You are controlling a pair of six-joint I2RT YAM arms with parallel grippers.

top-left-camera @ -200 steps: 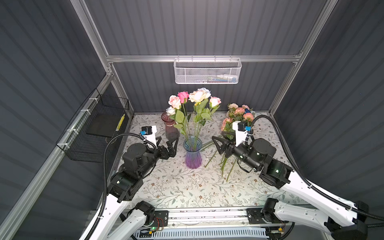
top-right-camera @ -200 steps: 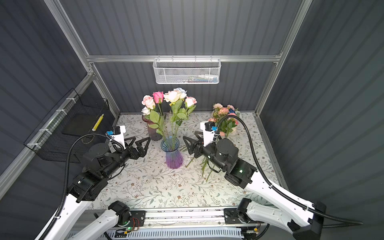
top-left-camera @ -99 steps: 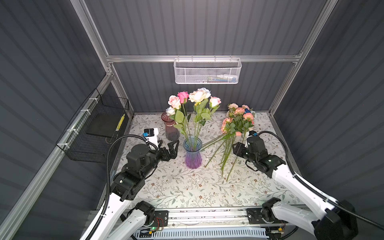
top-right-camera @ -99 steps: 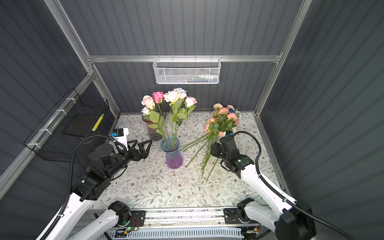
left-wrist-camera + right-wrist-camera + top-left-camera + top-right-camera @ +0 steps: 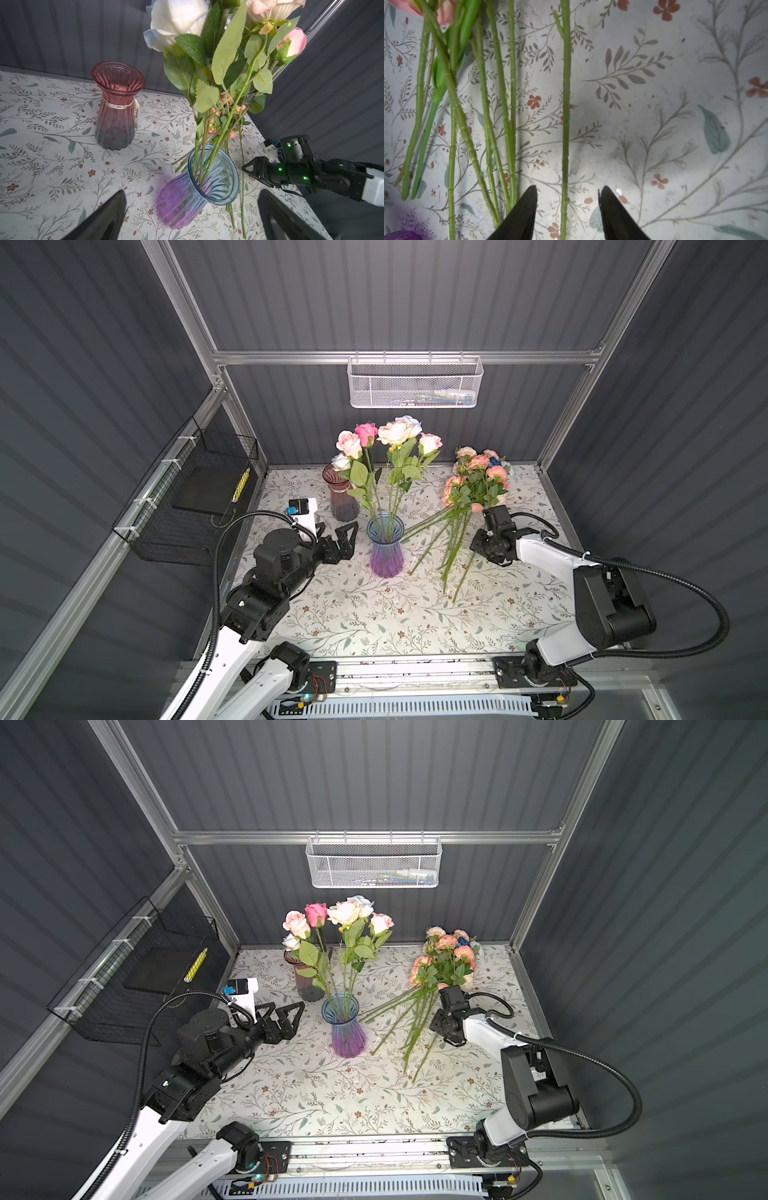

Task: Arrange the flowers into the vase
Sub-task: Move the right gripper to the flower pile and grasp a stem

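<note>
**Part-filled vase between two grippers, loose stems to its right**

*Top views.* The vase, blue at the rim and purple at the base, is seen upright near the middle of the table. The standing flowers rise from it toward the back wall. The loose flowers are laid flat just right of the vase, with blooms in the back right corner and stem ends pointed toward the front. Broad open tabletop is seen between these stem ends and the front rail. A red vase is set behind and to the left, near the back edge. The left gripper is held spread wide just left of the vase, apart from it. The right gripper is held low at the right margin of the stems. Its fingertips are hidden under its own body in both top views.

*Left wrist view.* The wide left fingers are seen on either side of the vase rim, touching nothing. A ribbon around the red vase's waist is resolved only here. Open table is shown between the two vases. The right gripper is seen beyond, close to the side wall.

*Right wrist view.* Here the right jaws are shown. They are half spread, with one stem lying between the fingertips and touched by neither. The other stems are fanned close beside one finger, and bare table is seen beyond the other.
</note>
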